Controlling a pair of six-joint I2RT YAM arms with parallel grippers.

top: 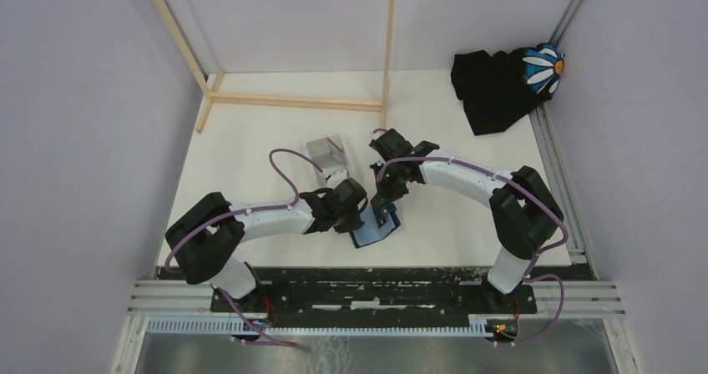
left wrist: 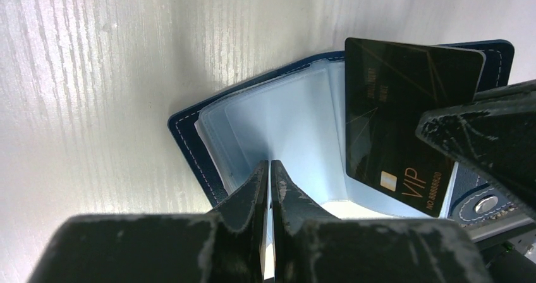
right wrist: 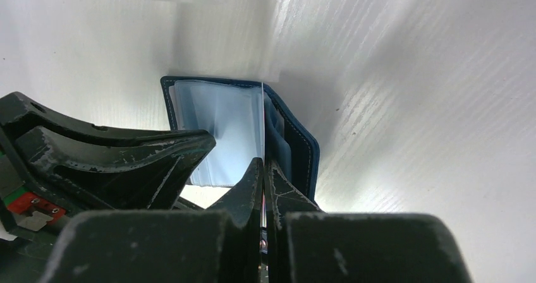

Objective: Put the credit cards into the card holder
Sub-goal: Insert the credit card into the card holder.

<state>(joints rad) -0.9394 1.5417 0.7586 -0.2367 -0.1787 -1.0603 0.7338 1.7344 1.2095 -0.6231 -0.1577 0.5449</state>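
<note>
Right claw [right wrist: 262, 169] pinches a black card [left wrist: 404, 125] over the open card holder [left wrist: 278, 115]; left claw [left wrist: 270, 175] pinches its sleeve.

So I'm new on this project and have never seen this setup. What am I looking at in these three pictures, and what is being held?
Two robot arms are bolted at the near edge of a white table. The overhead picture comes from a fixed camera; the other two come from cameras on each wrist.

Mid-table lies an open navy card holder with pale plastic pockets. The left end effector is shut on one pocket sheet, apparently steadying it. The right end effector pinches a dark card marked VIP, seen edge-on from its own camera, held upright over the pockets.

Also there: a clear plastic box, a wooden frame, and a black cloth with a daisy print in the far corner.
</note>
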